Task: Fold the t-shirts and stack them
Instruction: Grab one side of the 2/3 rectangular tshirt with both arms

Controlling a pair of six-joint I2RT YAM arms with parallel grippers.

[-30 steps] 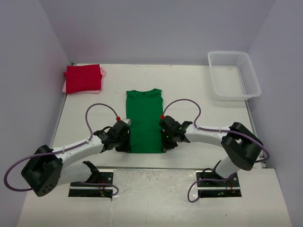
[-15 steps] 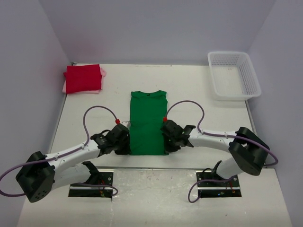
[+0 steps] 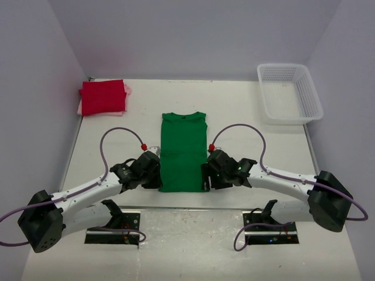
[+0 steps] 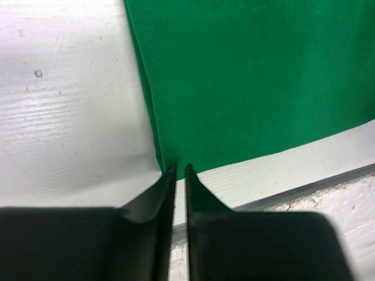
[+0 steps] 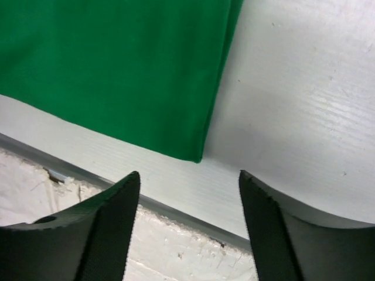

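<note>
We see the green t-shirt (image 3: 183, 153) lying long axis near-to-far between us, its near corners just beyond our nearly closed, empty left pincer (image 4: 180, 168) and wide, empty right pincer (image 5: 188, 178).

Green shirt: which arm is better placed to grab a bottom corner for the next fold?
Right. The left gripper is nearly shut right at the green shirt's corner; the right gripper stands open at the other corner.

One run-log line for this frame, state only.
green shirt: flat, sides folded in | left gripper: near-shut at hem corner | right gripper: open, off shirt | red shirt: folded, far-left
</note>
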